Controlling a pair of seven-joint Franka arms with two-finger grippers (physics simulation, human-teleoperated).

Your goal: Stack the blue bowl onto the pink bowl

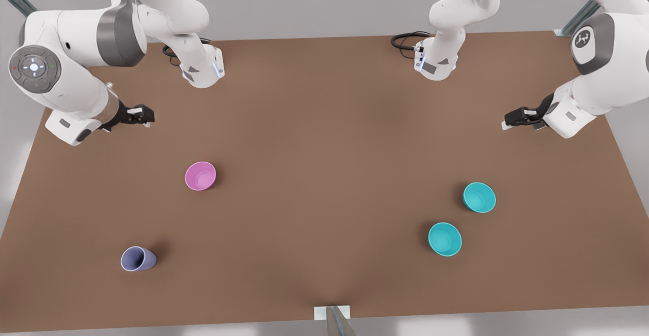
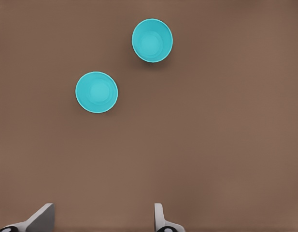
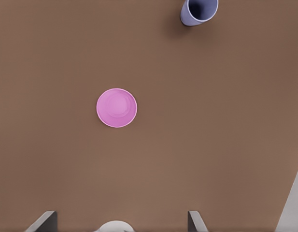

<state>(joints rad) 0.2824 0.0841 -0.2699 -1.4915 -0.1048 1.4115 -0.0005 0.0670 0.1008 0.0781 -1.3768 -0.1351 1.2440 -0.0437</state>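
Two arms: both wait high over the bench [image 1: 324, 123], nothing picked up yet, so the step in hand looks like the first reach for a teal bowl.
Left gripper [image 1: 511, 121]: on the front view's right, since its wrist view looks down at the teal pair; fingers [image 2: 41, 217] spread wide, nothing between them.
Right gripper [image 1: 143, 115]: on the front view's left, over the pink side; fingers [image 3: 42, 221] spread too, empty.
Blue bowl [image 1: 445, 239]: upright on the bench at the front view's right, near its twin bowl [image 1: 479, 197] but not touching it. Either would do; I'd pick this one.
Pink bowl [image 1: 201, 176]: upright, well apart from both teal bowls, on the front view's left.
Lavender cup [image 1: 137, 259]: near the front edge, leave it alone.
Tip: drop the left fingers over one rim wall, on the side away from the twin, so nothing gets bumped.
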